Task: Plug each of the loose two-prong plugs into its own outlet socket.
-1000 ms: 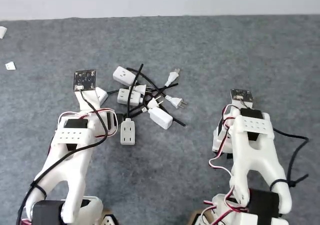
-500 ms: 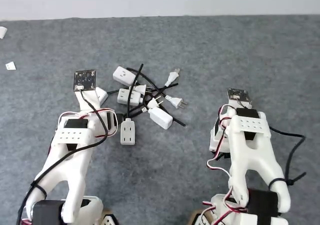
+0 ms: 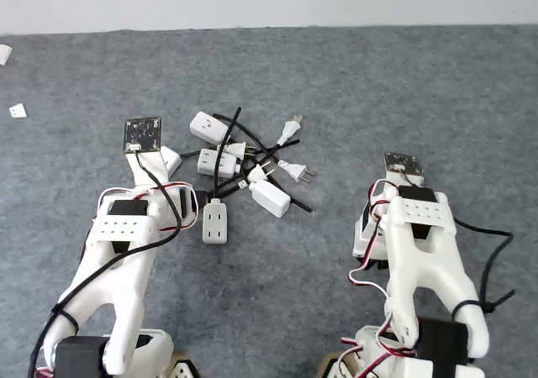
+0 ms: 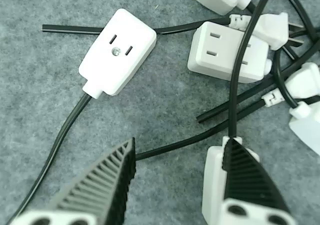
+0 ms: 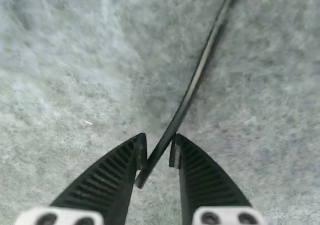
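Observation:
White outlet sockets and two-prong plugs on black cords lie tangled mid-table. One socket (image 3: 215, 223) is nearest the arms, others (image 3: 207, 127) (image 3: 217, 162) sit behind it. Loose plugs (image 3: 290, 129) (image 3: 295, 171) lie on the pile's right side. My left gripper (image 4: 180, 145) is open just above the carpet, one finger (image 4: 245, 175) over the near socket (image 4: 214, 185). Another socket (image 4: 117, 52) and a double one (image 4: 230, 50) lie ahead of it. My right gripper (image 5: 157, 151) is barely open, with a black cord (image 5: 200, 70) showing in the narrow gap.
Grey carpet (image 3: 403, 84) covers the table, bare to the right and behind the pile. Two small white scraps (image 3: 17, 110) (image 3: 3, 54) lie at the far left edge. A pale wall runs along the back.
The right arm has shifted slightly, first toward the pile and then back. The left arm, the sockets and the plugs have not moved.

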